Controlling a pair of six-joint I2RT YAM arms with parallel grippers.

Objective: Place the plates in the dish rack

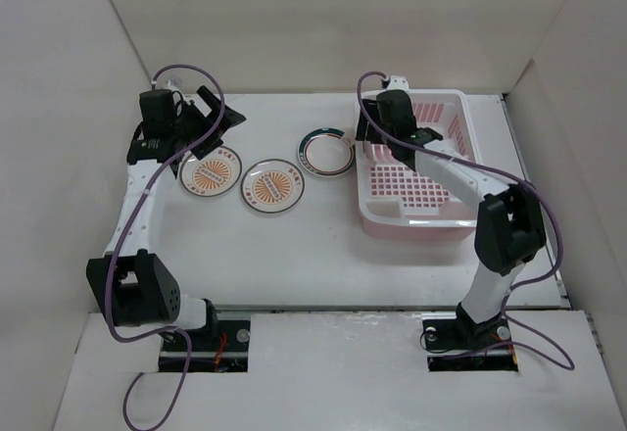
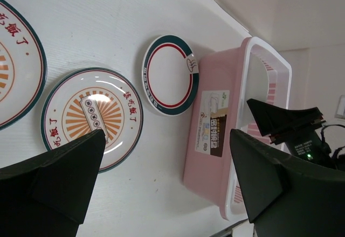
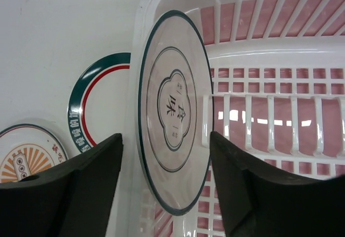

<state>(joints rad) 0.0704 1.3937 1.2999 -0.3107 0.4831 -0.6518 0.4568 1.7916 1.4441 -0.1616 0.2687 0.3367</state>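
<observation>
Four plates are in play, and only one of them is in the rack. On the left, the left tool (image 2: 167, 133) hangs over the tabletop (image 1: 294, 255) with its fingers spread wide and nothing between them. I read that stance as readiness to drop over a rim. Below it the first sunburst plate (image 1: 211, 172) lies flat and face up. The second sunburst plate (image 1: 272, 185) lies just beside it, rims so close that I cannot tell whether they touch. Further right, the green-rimmed plate (image 1: 325, 151) also lies flat, just beside the left wall of the dish rack (image 2: 211, 156), handy for a short lift over the edge. Inside the pale pink rack, close to that same wall, the ringed plate (image 3: 173, 110) stands on edge, propped, it seems, by the white divider prongs (image 3: 207, 119), which is how a rack is meant to hold it. The right tool (image 3: 165, 133) straddles this plate with one finger on each side. The fingers are parted rather than pinching, with a gap showing on the left one, so I judge the plate stands by itself. Three plates wait on the tabletop.
</observation>
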